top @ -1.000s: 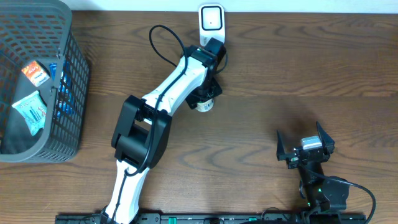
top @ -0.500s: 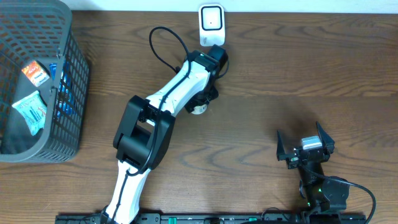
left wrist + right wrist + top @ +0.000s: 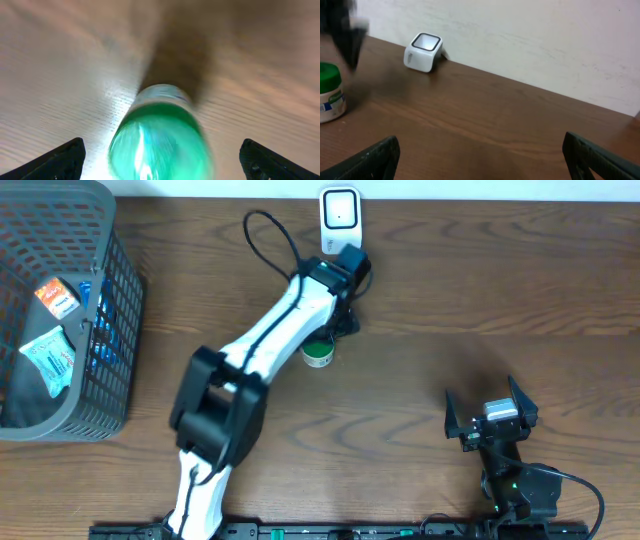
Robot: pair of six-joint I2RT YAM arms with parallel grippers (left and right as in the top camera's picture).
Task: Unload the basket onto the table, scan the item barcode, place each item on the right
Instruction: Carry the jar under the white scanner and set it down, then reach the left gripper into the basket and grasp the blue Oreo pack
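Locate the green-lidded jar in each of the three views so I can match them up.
Overhead: the green-lidded jar sits near the centre, below the white scanner.
Left wrist: bottom centre, large and blurred.
Right wrist: upright at the left edge.
Shared landmark: the white scanner, top centre in the overhead view and upper left in the right wrist view; the left wrist view does not show it.

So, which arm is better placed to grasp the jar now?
Left. Its open tool hangs right over the jar, with a finger on each side. The right tool, also open, sits far off from it.
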